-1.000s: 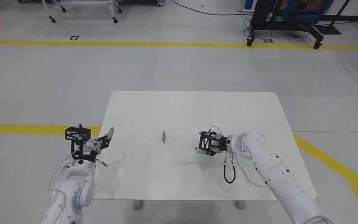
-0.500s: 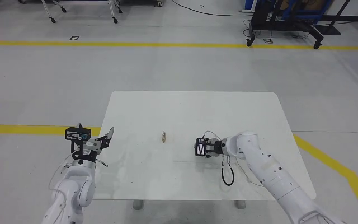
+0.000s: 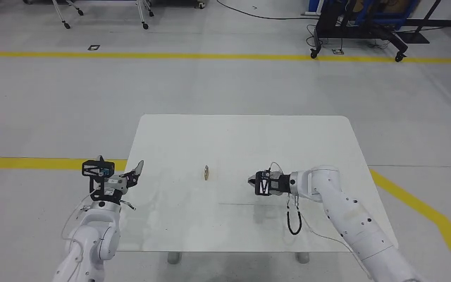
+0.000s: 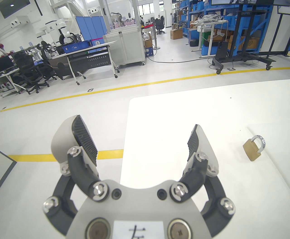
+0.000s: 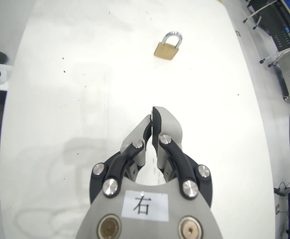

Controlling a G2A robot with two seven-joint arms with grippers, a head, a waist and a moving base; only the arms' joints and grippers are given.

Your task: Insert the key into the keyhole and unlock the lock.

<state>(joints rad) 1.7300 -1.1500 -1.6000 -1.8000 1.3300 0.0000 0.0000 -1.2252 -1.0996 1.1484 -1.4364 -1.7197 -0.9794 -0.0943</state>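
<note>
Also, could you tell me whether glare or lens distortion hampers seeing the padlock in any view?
Right wrist view: the white table glares and its edges bow, yet the small brass padlock with steel shackle stands out. Left wrist view: the yellow floor line curves, padlock plain. Top view: undistorted, padlock tiny.

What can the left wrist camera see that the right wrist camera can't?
Left wrist camera: the left claw, wide open, plus office chairs, blue shelves and a yellow floor line in the room behind. Right wrist camera: the right claw, pinched shut, seen from above the white table. Both: the brass padlock lying on that table.
</note>
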